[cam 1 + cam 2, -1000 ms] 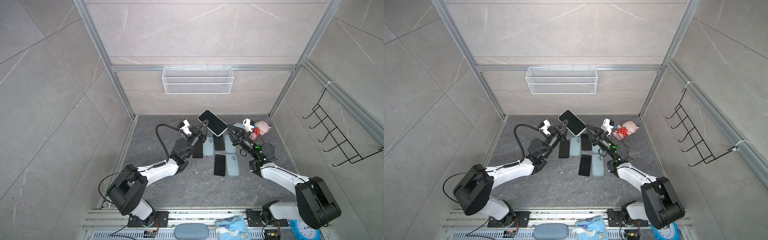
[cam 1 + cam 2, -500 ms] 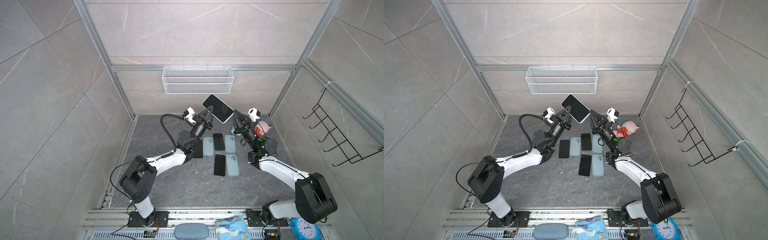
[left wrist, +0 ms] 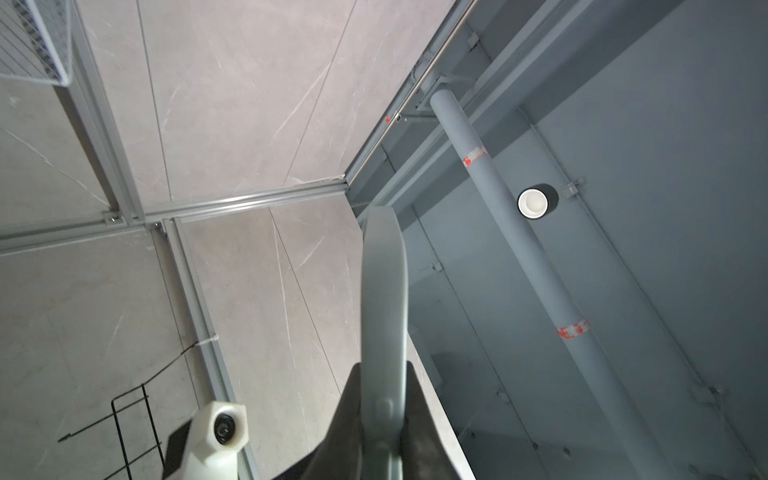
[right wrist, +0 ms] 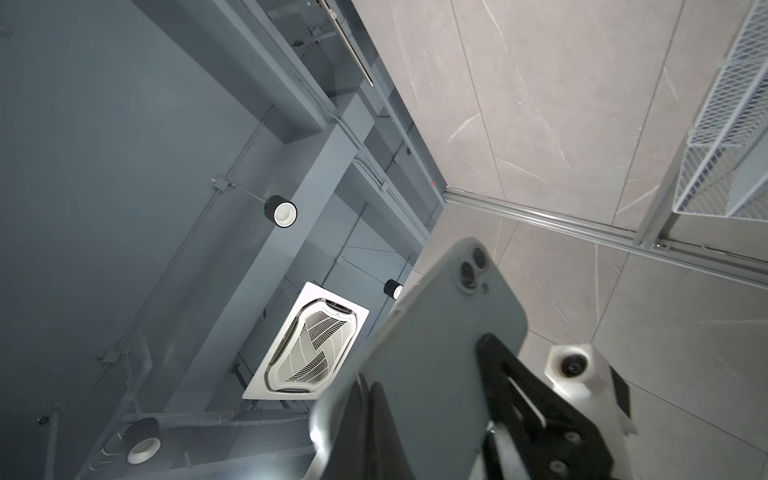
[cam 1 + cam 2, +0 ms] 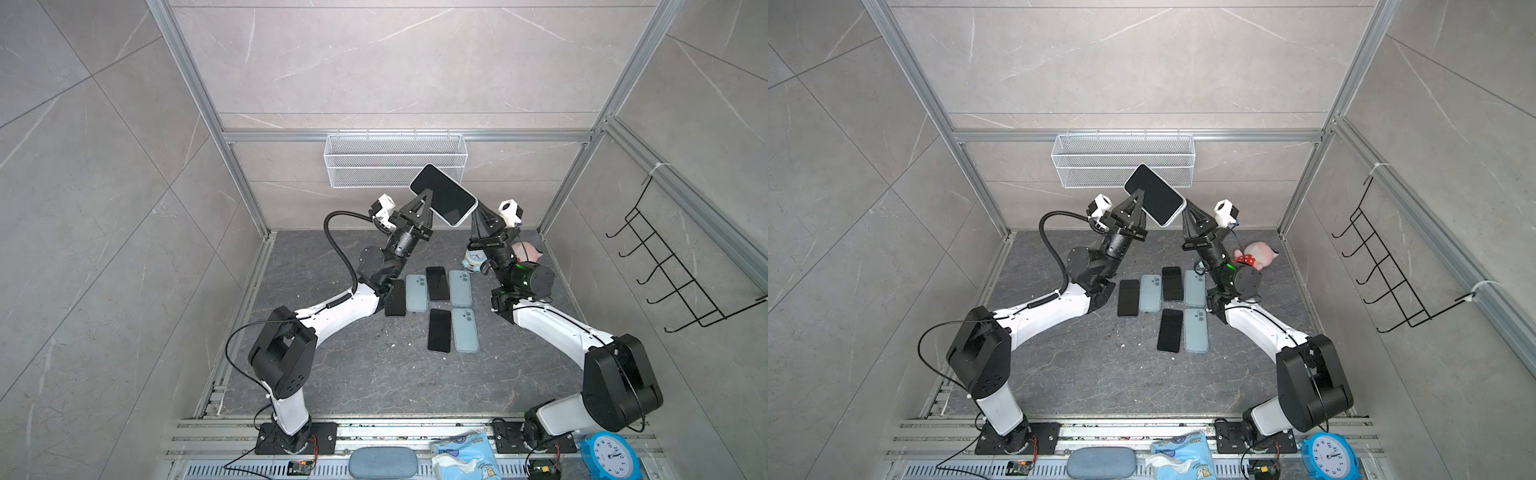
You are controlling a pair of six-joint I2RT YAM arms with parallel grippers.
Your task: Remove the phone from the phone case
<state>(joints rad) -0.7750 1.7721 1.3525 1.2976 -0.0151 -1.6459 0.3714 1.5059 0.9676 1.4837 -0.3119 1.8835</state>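
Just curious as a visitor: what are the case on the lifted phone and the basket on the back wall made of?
Case: likely silicone or soft plastic, matte grey-blue; no glare, rounded edges. Basket: apparently white-coated metal wire; fine open mesh, see-through.

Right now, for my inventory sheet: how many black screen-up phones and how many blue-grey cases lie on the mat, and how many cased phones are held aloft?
On the mat, black screen-up phones: 3
On the mat, blue-grey cases: 3
Held aloft, cased phone: 1
Total: 7
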